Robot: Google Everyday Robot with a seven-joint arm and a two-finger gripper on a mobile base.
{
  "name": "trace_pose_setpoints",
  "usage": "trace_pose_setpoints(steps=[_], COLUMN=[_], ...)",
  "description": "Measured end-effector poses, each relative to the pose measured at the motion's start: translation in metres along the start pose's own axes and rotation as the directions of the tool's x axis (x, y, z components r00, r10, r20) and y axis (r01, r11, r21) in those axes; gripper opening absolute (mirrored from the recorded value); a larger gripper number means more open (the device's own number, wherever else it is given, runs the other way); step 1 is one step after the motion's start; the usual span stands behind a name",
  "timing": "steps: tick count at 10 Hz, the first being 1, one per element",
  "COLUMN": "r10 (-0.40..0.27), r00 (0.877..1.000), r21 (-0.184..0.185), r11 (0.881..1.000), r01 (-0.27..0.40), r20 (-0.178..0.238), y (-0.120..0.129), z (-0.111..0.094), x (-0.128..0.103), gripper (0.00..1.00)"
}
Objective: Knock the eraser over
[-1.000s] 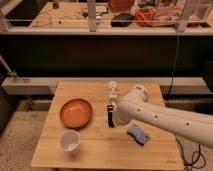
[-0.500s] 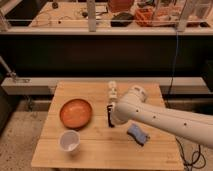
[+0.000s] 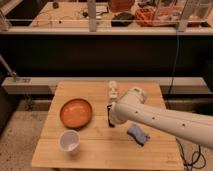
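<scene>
Black eraser [image 3: 109, 116] stands upright right at the gripper [image 3: 112, 111] (grip state I cannot tell); a gentle sideways nudge high up should topple it.

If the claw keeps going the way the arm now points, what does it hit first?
Most likely the eraser, standing upright right at the claw, which the arm mostly hides. Beyond it lies the orange bowl. Depth is unclear.
</scene>
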Motion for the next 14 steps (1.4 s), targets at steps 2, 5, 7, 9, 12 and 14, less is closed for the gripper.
trace_pose_setpoints(steps=[2,5,7,9,12,14], r10=[-0.006,-0.009,-0.014,-0.016,-0.023,-0.03], r00=[1.0,1.0,1.0,1.0,0.999,0.999], r21=[0.012,0.028,0.035,0.046,0.059,0.064], r11=[1.0,1.0,0.999,0.999,0.998,0.998], r01=[0.006,0.009,0.014,0.015,0.021,0.028], r20=[0.005,0.01,0.014,0.017,0.023,0.026], y=[-0.004,-0.009,-0.013,-0.017,-0.022,-0.027], z=[0.004,0.008,0.012,0.014,0.02,0.023], x=[-0.003,-0.003,-0.005,-0.006,-0.011,-0.014], gripper=[0.01,0.01,0.01,0.01,0.01,0.01])
